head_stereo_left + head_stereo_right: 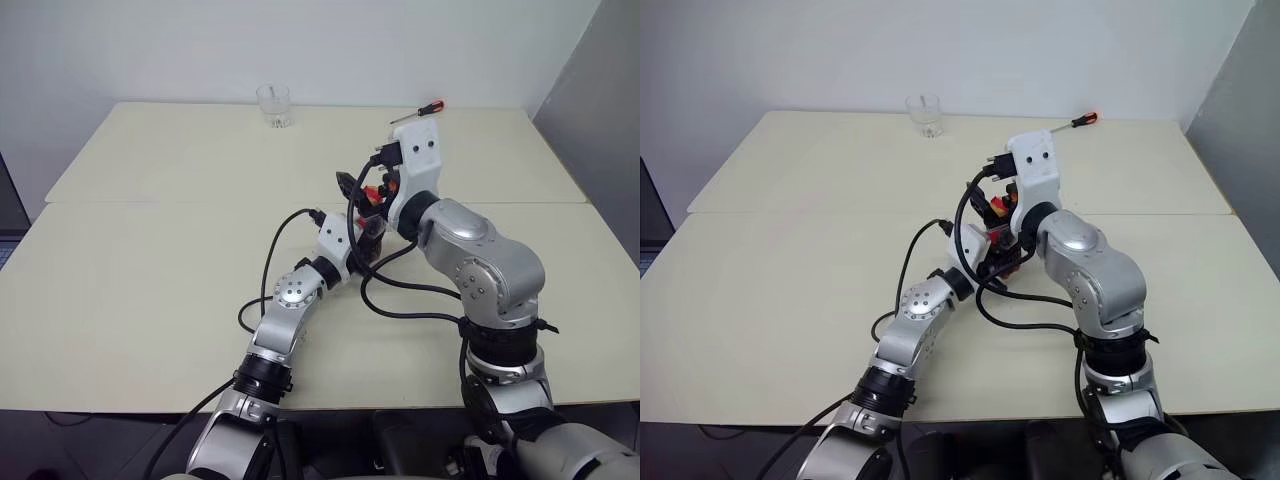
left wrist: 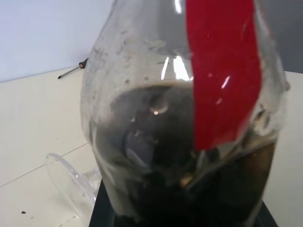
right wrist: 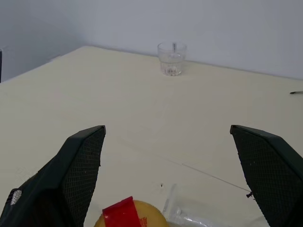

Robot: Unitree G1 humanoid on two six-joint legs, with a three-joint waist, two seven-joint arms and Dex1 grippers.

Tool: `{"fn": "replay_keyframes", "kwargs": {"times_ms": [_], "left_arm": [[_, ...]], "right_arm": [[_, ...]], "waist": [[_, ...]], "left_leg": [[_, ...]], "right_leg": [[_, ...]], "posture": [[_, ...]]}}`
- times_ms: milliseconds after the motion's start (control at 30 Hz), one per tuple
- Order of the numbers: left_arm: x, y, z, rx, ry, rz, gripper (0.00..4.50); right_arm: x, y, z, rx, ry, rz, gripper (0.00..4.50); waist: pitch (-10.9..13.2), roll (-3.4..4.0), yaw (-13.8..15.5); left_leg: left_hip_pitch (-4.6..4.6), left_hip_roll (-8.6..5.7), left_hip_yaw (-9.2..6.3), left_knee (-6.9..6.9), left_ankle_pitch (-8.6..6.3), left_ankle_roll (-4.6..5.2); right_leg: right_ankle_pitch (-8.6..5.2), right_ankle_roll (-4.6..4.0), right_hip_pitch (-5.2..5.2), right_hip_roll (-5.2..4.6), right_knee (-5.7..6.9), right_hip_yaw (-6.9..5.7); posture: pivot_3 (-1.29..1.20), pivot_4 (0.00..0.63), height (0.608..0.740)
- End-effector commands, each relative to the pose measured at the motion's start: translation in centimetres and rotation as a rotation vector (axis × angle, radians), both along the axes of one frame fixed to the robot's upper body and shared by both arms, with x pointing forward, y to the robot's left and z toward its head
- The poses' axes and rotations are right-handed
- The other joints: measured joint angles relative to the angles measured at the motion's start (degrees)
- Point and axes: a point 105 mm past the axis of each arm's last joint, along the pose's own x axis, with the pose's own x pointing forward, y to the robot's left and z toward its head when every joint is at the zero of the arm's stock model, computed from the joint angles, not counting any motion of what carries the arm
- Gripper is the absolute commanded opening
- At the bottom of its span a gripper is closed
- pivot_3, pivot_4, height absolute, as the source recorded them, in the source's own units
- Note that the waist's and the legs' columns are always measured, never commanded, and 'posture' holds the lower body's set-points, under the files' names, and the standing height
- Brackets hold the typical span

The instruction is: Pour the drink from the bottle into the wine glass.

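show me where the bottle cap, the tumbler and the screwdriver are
bottle cap (image 3: 137, 215), right wrist view, yellow top.
tumbler (image 3: 172, 59), right wrist view, side wall.
screwdriver (image 1: 432, 105), left eye view, red handle.

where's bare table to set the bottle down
Free: the wide left half of the table, from the tumbler at the far edge down to the near edge, and the far right below the screwdriver. Crowded: the centre, where both arms, cables and the bottle bunch together.
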Motion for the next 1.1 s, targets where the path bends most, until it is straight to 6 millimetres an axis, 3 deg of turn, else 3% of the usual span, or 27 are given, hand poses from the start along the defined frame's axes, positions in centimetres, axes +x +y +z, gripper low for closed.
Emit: {"fn": "replay_keyframes", "kwargs": {"times_ms": [33, 467, 767, 1100], "left_arm": [[-0.3, -0.3, 2.2, -0.036, -0.081, -0.008, 0.9], [-0.3, -0.4, 2.1, -0.037, -0.078, -0.015, 0.9], [-0.2, -0.1, 2.2, -0.036, -0.081, -0.005, 0.9], [-0.3, 0.0, 2.2, -0.041, -0.083, -0.004, 0.9]], "right_arm": [[0.2, -1.4, 1.4, 0.048, -0.049, -0.042, 4.5], [-0.2, -2.5, 0.4, 0.026, -0.028, -0.06, 4.5], [-1.0, -4.4, -0.4, 0.044, -0.008, -0.097, 4.5], [-3.2, -6.2, -0.7, 0.051, -0.024, -0.05, 4.5]], "waist": [[0.0, 0.0, 0.0], [0.0, 0.0, 0.0], [0.0, 0.0, 0.0], [0.0, 0.0, -0.1]], "left_leg": [[-0.01, 0.0, 0.0, 0.0, 0.0, 0.0], [-0.01, 0.0, 0.0, -0.01, 0.0, 0.0], [-0.01, 0.0, -0.01, -0.01, 0.0, 0.0], [-0.02, 0.0, -0.02, -0.01, 0.0, 0.0]], "right_leg": [[0.0, 0.0, 0.0, 0.0, -0.01, 0.0], [0.0, 0.0, -0.01, 0.0, -0.02, 0.0], [0.0, 0.0, -0.01, 0.0, -0.01, 0.0], [-0.01, 0.01, 0.0, 0.0, -0.03, 0.0]], "posture": [[0.0, 0.15, 0.74], [0.0, 0.15, 0.74], [0.0, 0.15, 0.74], [0.0, 0.15, 0.74]]}}
